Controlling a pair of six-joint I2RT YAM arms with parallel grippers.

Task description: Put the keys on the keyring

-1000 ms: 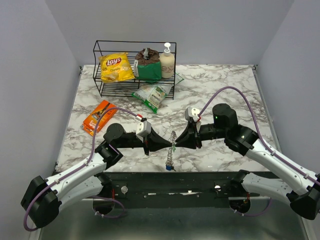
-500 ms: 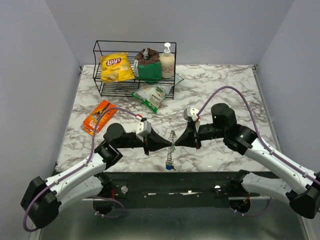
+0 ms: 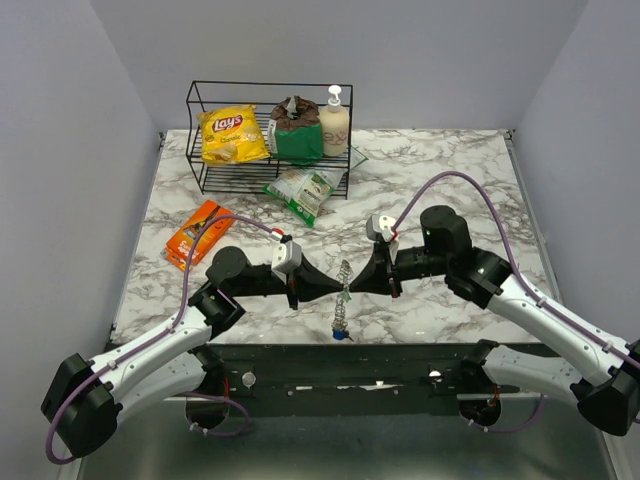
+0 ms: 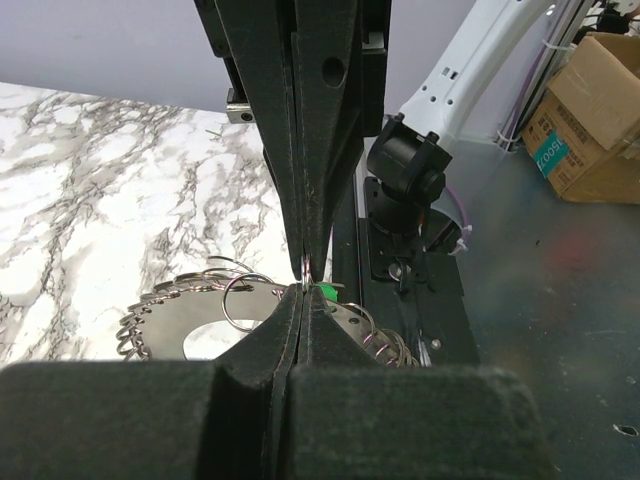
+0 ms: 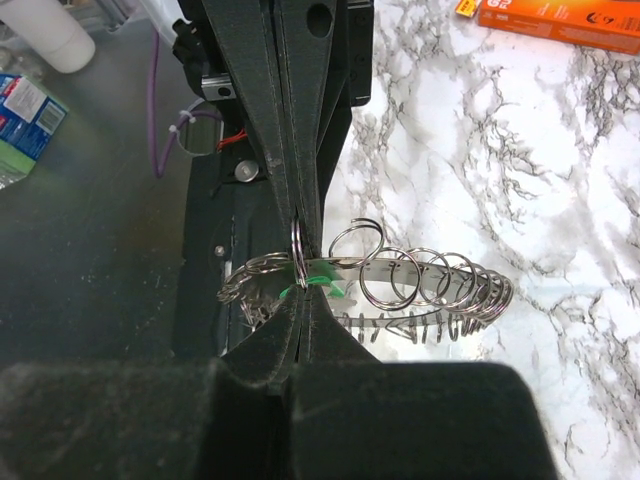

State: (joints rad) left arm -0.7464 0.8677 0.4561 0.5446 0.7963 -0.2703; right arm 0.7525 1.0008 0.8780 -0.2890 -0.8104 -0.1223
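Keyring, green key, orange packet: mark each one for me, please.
keyring (image 5: pixel 480 295), right wrist view, on the bunched wire loops at the coil's right end.
green key (image 5: pixel 322 287), right wrist view, on its green plastic head.
orange packet (image 3: pixel 197 232), top view, on the middle of its upper face.

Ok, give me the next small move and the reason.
Probably keep the left gripper fixed and ease the right gripper slightly along the keyring, working the green key round a loop. Both are shut, tip to tip, with the key's green head at their tips against the keyring. Whether it is threaded is hidden.
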